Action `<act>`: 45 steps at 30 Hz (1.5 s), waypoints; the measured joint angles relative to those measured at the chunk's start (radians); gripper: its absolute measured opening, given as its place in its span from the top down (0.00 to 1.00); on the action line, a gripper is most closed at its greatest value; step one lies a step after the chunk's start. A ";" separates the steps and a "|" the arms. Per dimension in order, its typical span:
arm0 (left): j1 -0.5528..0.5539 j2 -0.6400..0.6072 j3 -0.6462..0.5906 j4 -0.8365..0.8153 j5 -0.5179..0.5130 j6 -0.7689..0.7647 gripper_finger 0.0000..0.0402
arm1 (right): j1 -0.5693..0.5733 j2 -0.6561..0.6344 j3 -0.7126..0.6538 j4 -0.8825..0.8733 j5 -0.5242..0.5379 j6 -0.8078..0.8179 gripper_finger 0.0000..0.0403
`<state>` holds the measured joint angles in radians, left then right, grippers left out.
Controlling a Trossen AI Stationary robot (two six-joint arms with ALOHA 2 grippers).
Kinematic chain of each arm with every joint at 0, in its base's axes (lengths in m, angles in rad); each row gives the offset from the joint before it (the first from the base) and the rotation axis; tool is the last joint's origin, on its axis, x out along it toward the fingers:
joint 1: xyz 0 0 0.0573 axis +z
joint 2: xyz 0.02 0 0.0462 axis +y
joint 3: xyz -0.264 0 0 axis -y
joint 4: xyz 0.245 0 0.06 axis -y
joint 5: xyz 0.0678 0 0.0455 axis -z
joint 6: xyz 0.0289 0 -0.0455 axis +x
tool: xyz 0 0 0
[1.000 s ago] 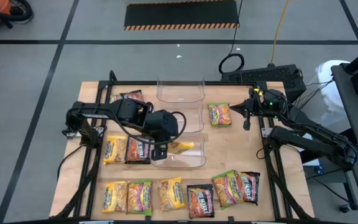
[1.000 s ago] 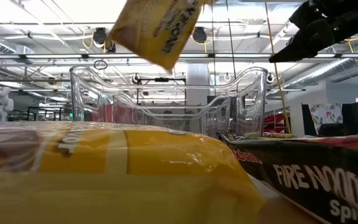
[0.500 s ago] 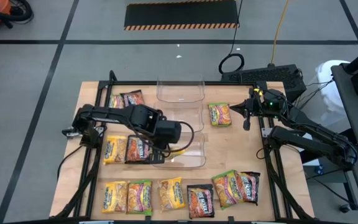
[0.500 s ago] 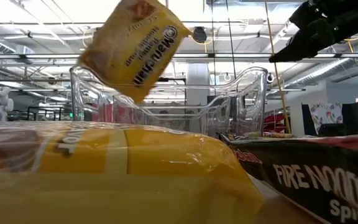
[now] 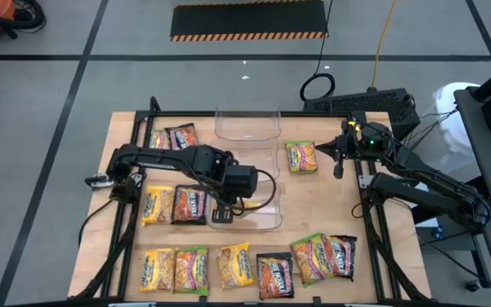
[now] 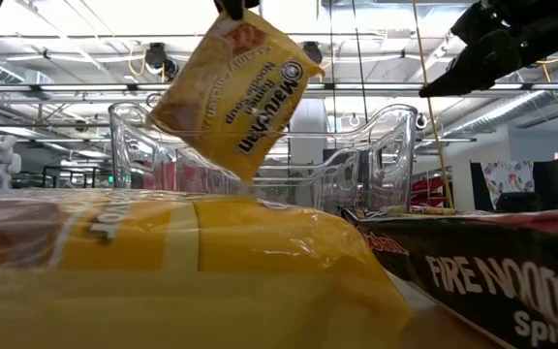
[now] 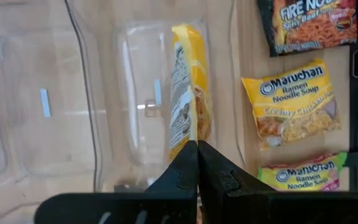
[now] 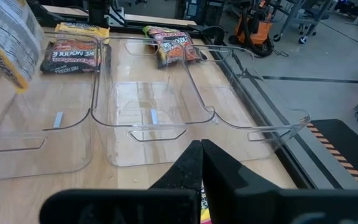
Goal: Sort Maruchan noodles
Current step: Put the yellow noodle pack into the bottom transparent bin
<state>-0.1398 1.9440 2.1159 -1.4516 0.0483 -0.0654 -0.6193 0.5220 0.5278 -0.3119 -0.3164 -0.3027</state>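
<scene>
My left gripper (image 7: 197, 155) is shut on a yellow Maruchan noodle packet (image 6: 240, 97). It hangs over the nearest of three clear bins (image 5: 245, 213), and the left wrist view shows it edge-on (image 7: 190, 93). More packets lie flat on the table. One row runs along the near edge (image 5: 234, 266). A yellow one (image 5: 156, 205) and a dark one (image 5: 190, 205) lie left of the near bin. Others are at the far left (image 5: 173, 136), and a green one (image 5: 301, 156) is to the right of the bins. My right gripper (image 8: 201, 155) waits shut at the table's right (image 5: 339, 166). My left gripper pinches one short end of the yellow packet (image 7: 191, 142) between its two fingers, coming from above and pointing steeply down. The packet hangs below the fingers, tilted, with its free end (image 6: 245, 174) lowest, over the near bin's opening. It is clear of the table.
The three clear bins stand in a line from near to far in the middle of the table: near, middle (image 5: 258, 162) and far (image 5: 247, 122). The black frame rails (image 5: 373, 230) run along both sides. Bare wood lies to the right of the near bin.
My left gripper has moved down, staying over the near bin, and it has tipped steeper. The yellow packet has come down with it and swung round, so that it now hangs lower against the bin.
</scene>
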 joint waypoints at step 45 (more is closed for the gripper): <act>0.047 0.001 0.000 0.092 -0.156 -0.259 1.00 | 0.144 0.007 0.000 0.000 -0.151 0.108 1.00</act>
<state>-0.0929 1.9449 2.1159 -1.3594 -0.1075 -0.3244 -0.4755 0.5289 0.5278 -0.3119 -0.4678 -0.1947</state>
